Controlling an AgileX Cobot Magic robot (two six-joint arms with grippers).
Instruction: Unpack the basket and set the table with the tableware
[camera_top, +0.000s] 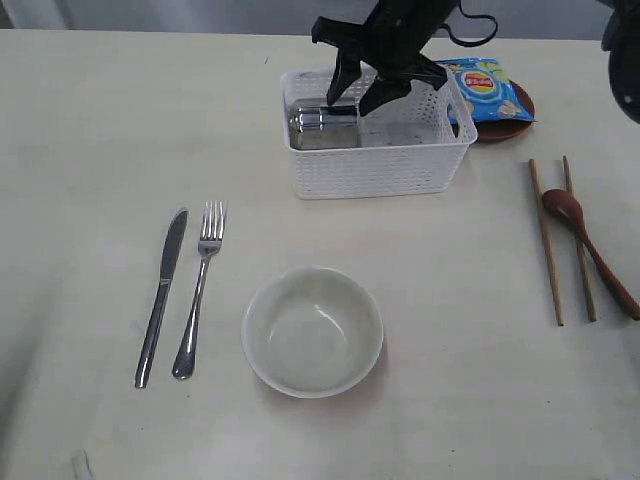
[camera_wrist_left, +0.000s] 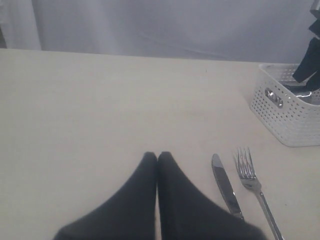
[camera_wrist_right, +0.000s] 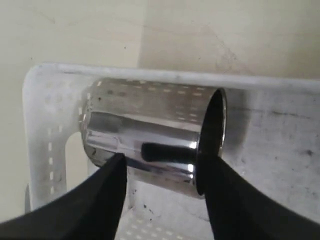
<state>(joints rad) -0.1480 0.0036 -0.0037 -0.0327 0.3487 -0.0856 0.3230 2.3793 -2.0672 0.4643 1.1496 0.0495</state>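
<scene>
A white perforated basket (camera_top: 380, 170) stands at the back of the cream table (camera_top: 90, 150). A steel cup (camera_top: 322, 120) lies on its side inside it. My right gripper (camera_top: 358, 98) hangs open over the basket. In the right wrist view its gripper (camera_wrist_right: 165, 160) has one finger near the cup's (camera_wrist_right: 150, 135) base and the other by its rim, with nothing gripped. Knife (camera_top: 162, 295), fork (camera_top: 200, 290) and pale bowl (camera_top: 313, 330) lie at the front. Chopsticks (camera_top: 546, 245) and a dark spoon (camera_top: 590, 245) lie at the right. My left gripper (camera_wrist_left: 157, 156) is shut and empty, above bare table beside the knife (camera_wrist_left: 226, 187).
A blue chip bag (camera_top: 480, 88) rests on a small brown plate (camera_top: 505, 128) just right of the basket. In the left wrist view the fork (camera_wrist_left: 252, 182) lies right of the knife, with the basket (camera_wrist_left: 285, 117) beyond them.
</scene>
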